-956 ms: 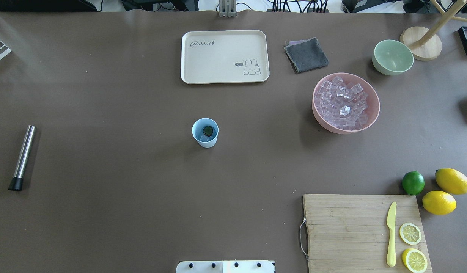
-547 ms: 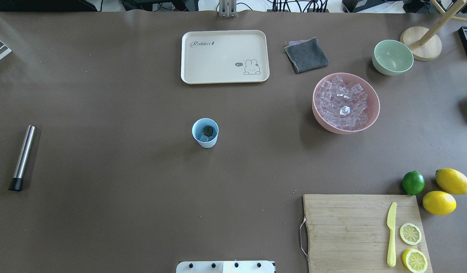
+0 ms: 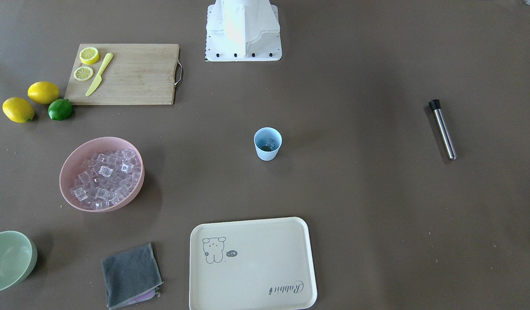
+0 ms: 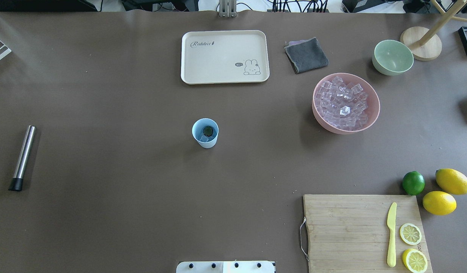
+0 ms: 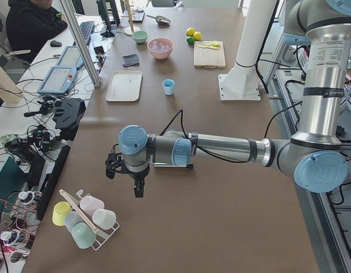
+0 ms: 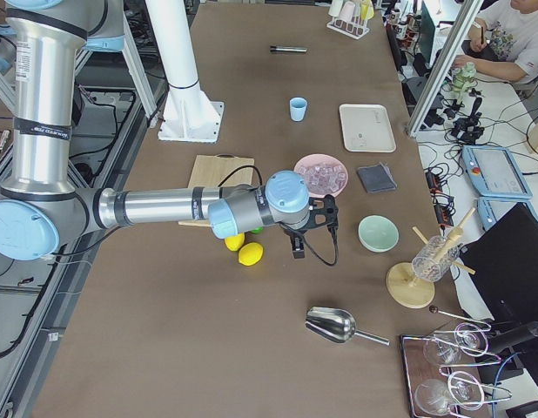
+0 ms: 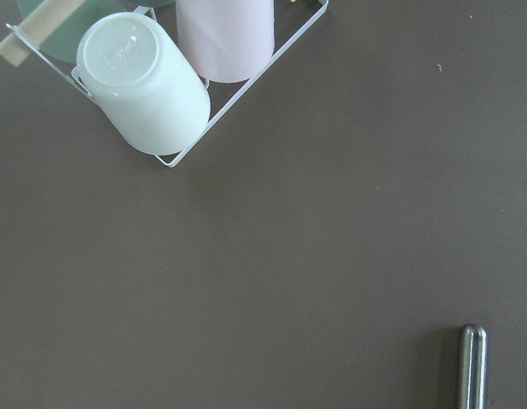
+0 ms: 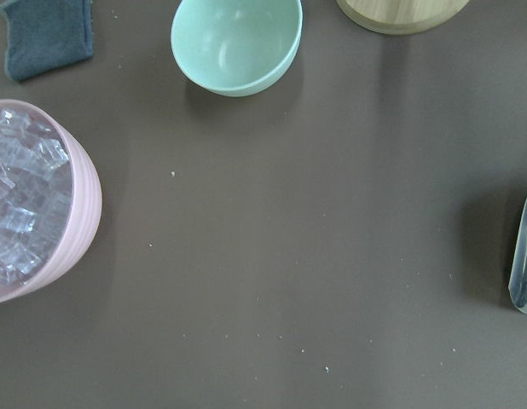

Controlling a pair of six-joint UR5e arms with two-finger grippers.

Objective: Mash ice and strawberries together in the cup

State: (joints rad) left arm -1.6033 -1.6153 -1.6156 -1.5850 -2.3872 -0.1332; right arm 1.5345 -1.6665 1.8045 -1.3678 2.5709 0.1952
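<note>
two grippers, the left gripper (image 5: 136, 190) and right gripper (image 6: 297, 248), hang over the ends of the table (image 4: 104, 94); you cannot tell how wide either stands, but both hold nothing. your cup (image 4: 205, 133) stands upright mid-table, ice (image 4: 203, 139) and strawberry (image 4: 208, 131) inside.

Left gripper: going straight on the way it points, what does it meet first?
Probably the bare table. The left gripper points straight down, and its wrist view shows the cup rack and the metal muddler off toward the edges, not underneath.
</note>
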